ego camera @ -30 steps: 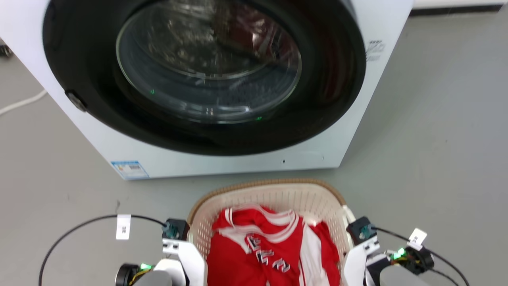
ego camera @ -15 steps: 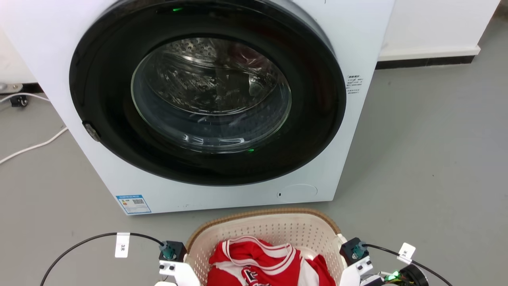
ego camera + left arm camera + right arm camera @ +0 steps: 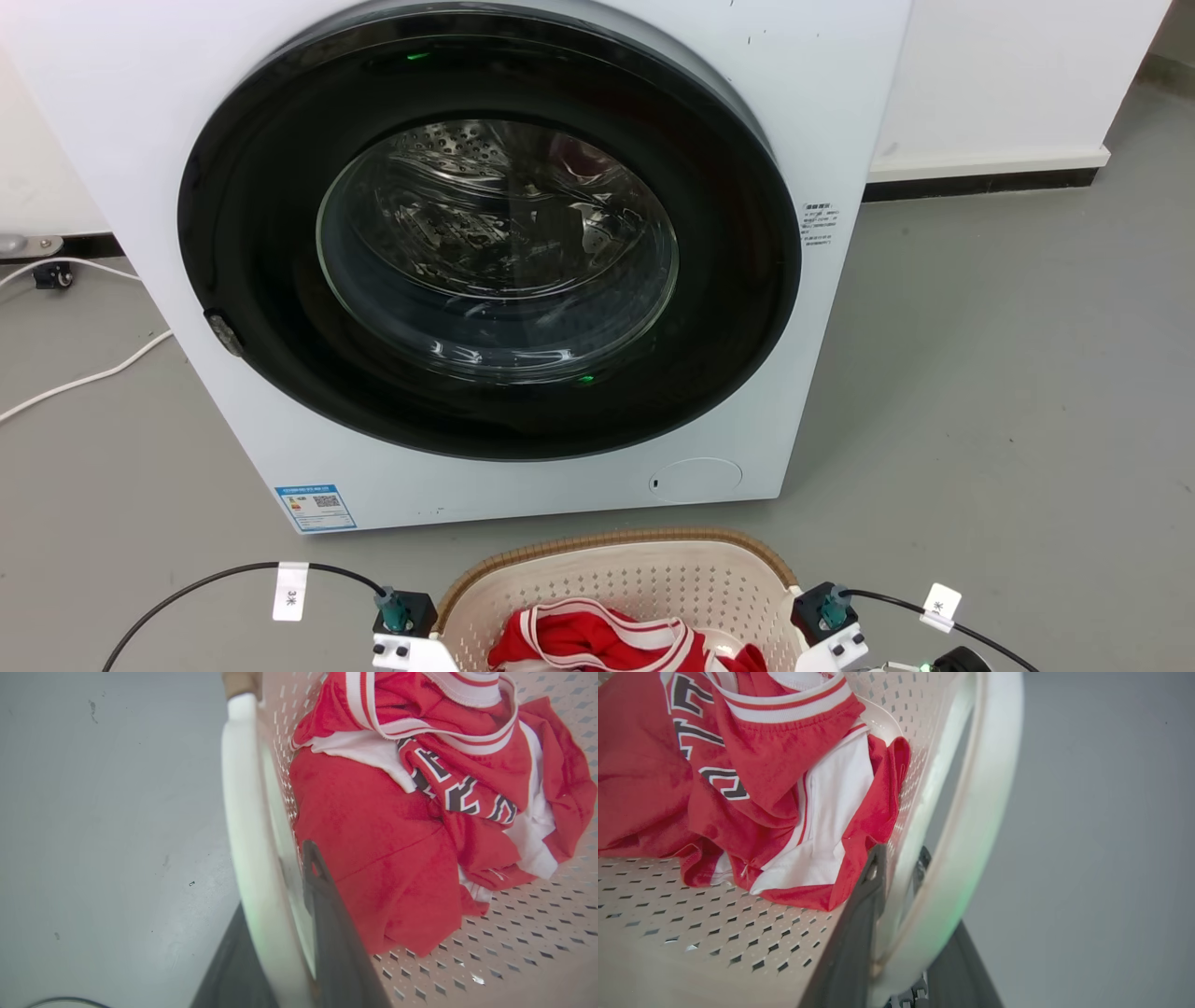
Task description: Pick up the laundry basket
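The laundry basket [image 3: 616,574], cream perforated plastic with a brown woven-look rim, sits at the bottom edge of the head view in front of the washing machine. It holds a red and white jersey [image 3: 397,826]. My left gripper [image 3: 275,868] is shut on the basket's white left handle [image 3: 243,812], one dark finger inside the wall and one outside. My right gripper [image 3: 899,858] is shut on the white right handle [image 3: 980,812] in the same way. Both wrist mounts flank the basket in the head view. I cannot tell whether the basket is off the floor.
A white front-loading washing machine [image 3: 840,112] with a shut round glass door [image 3: 495,243] stands just beyond the basket. A white cable [image 3: 75,378] lies on the grey floor at the left. Grey floor [image 3: 1008,392] stretches to the right, up to a white wall.
The whole head picture has shifted down, so the camera has moved: washing machine and basket sit lower in it. Both wrists stay at the basket's sides.
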Robot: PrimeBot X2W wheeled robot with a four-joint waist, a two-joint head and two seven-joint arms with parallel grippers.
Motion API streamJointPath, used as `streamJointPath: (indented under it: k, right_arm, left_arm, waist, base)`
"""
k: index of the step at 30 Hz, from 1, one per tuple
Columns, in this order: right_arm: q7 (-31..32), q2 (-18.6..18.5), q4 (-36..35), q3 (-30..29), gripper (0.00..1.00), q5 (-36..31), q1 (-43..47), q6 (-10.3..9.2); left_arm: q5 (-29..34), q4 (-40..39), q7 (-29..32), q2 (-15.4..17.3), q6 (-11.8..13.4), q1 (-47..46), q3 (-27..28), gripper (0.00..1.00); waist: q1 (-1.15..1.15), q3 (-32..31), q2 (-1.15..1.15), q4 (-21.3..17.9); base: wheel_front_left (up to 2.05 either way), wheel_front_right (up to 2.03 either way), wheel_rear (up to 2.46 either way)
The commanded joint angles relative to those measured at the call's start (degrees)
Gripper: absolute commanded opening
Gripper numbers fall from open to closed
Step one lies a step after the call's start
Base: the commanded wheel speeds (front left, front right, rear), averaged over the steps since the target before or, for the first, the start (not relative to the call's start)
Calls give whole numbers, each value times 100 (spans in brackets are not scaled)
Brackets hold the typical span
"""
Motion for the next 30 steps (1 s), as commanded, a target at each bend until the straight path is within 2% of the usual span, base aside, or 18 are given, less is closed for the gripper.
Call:
streamJointPath:
  k: [1,15,30]
  right_arm:
    - [32,60,-4,106,0,36,12,32]
    - [298,-7,-18,591,0,563,-22,32]
    - [269,-77,-4,1022,0,1004,-91,32]
  left_arm:
    - [-49,-92,21,-29,-56,3,-58,0]
    - [-500,-151,260,32,-56,-51,-464,0]
    - [-848,-135,196,96,-56,-154,-826,0]
  waist:
    - [1,-12,0,4]
    - [1,-17,0,5]
    - [1,-6,0,24]
  base:
    - [0,0,0]
    - [0,0,0]
    - [0,0,0]
